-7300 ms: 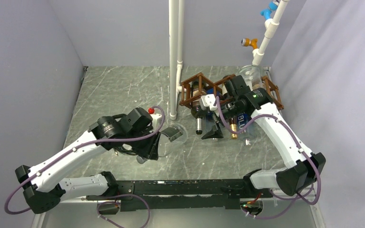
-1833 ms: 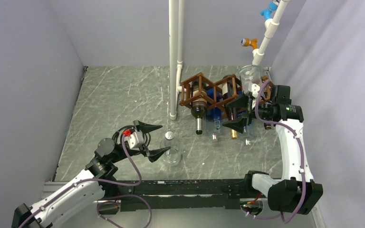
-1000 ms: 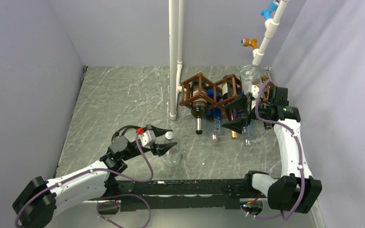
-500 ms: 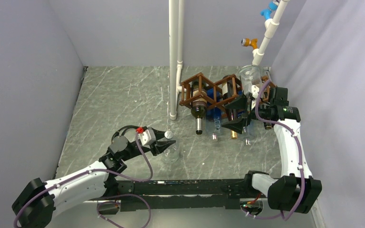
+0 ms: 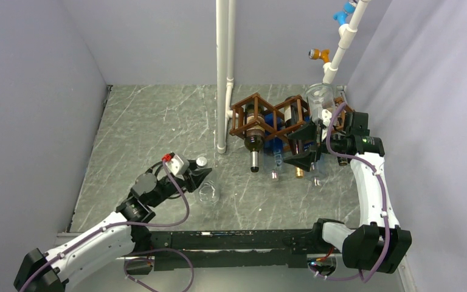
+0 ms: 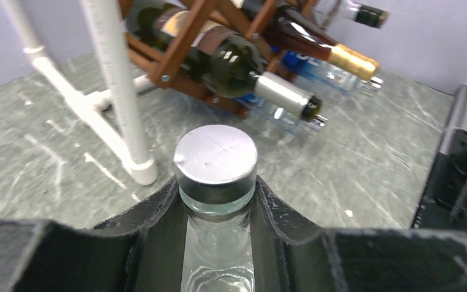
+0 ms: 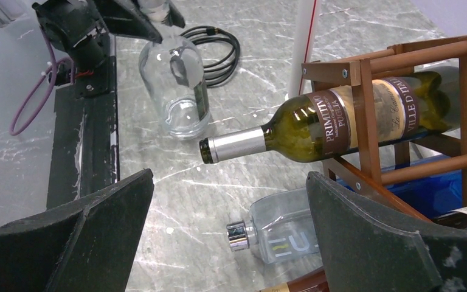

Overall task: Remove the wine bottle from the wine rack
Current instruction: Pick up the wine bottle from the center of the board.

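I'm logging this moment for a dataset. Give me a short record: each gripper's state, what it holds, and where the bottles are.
left gripper: shut on the clear bottle, at its neck below the silver cap
clear bottle: upright, apart from the rack
right gripper: open, empty, beside the wine rack
green wine bottle: lying in the rack, neck sticking out

Brown wine rack; green wine bottle, silver neck; grey marbled table.
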### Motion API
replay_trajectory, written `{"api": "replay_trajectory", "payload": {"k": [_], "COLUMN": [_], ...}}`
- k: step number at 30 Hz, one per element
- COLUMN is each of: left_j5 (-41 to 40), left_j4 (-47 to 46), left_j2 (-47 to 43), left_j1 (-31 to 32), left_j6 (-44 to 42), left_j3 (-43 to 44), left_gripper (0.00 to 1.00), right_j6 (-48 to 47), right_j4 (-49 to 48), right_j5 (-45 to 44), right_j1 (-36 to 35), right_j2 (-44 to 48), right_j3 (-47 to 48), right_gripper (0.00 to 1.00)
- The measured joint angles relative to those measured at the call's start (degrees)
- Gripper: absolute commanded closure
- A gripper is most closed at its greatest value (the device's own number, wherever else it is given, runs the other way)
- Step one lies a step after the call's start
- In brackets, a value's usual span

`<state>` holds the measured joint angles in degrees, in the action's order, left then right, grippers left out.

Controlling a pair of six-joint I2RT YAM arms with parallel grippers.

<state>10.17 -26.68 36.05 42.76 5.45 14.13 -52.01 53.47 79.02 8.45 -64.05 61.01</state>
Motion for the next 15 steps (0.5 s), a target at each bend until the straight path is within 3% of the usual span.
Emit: {"api": "replay_trajectory", "payload": {"k": [7,15], "left_j5": [-6.7,-9.7], "left_j4": [1.7,-2.6], "left_j2": [0.1,10.3], "left_j1": [-4.7,-13.6], "left_j6": [-0.1,0.6], "left_j3": [1.2,6.9], "left_gripper": [1.00,1.00], "right_j6": [-0.3,-0.3], "right_j4": [0.0,0.0], "right_j5": [0.0,0.0], "right_j1": [0.0,0.0], "right_j2": [0.0,0.3], "right_j3": [0.0,-0.7], "right_gripper": [0.01,0.01]}}
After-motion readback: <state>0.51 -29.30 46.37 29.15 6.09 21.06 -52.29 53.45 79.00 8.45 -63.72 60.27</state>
